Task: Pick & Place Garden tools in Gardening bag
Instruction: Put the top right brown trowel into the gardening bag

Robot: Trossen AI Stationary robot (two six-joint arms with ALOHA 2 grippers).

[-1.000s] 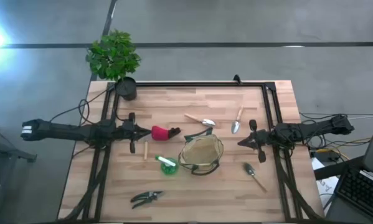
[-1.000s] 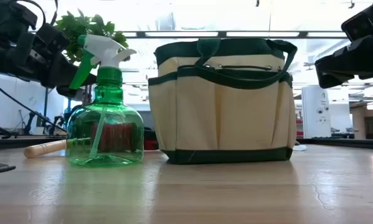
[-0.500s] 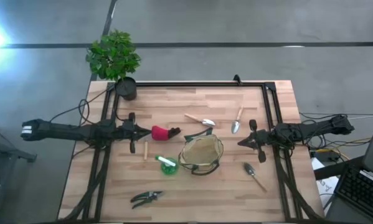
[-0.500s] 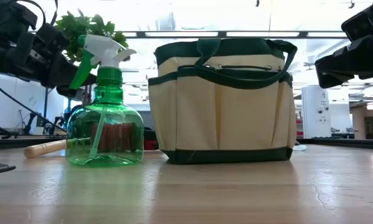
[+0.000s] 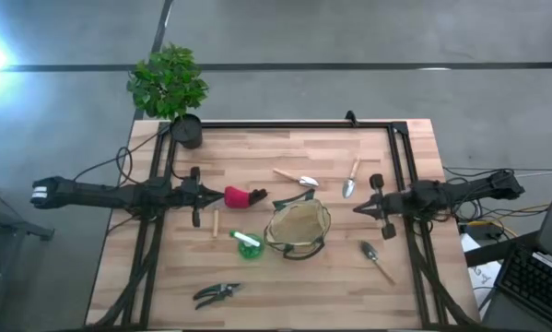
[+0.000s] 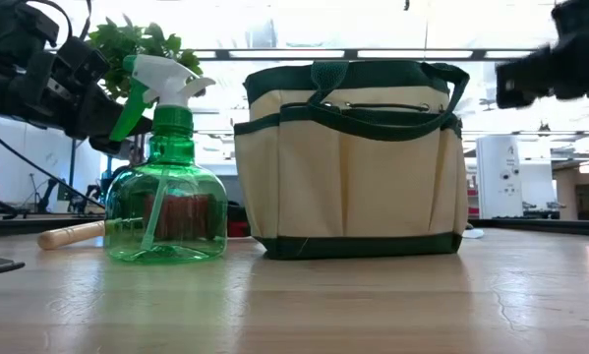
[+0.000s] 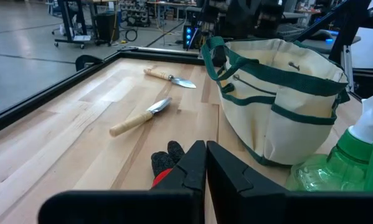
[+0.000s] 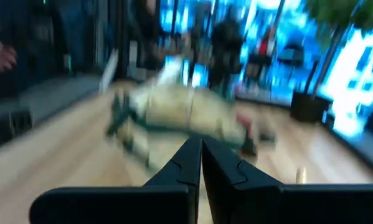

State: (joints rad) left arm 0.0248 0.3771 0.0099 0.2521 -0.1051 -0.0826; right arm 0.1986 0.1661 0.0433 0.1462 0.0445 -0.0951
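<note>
Tan canvas with green trim, the gardening bag (image 5: 299,229) stood open at mid-table, probably so tools could drop in from above, while the tools lay scattered around it, none inside yet. The left gripper (image 5: 208,194), fingers pressed together and empty, hung just beside the red-and-black item (image 5: 242,196). The right gripper (image 5: 360,208), likewise closed on nothing, hovered between two trowels (image 5: 351,179), right of the bag.

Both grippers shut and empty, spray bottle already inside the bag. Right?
Not quite. The high view shows the spray bottle standing on the table beside the gardening bag, not inside it. The left gripper and right gripper are shut and empty.
</note>
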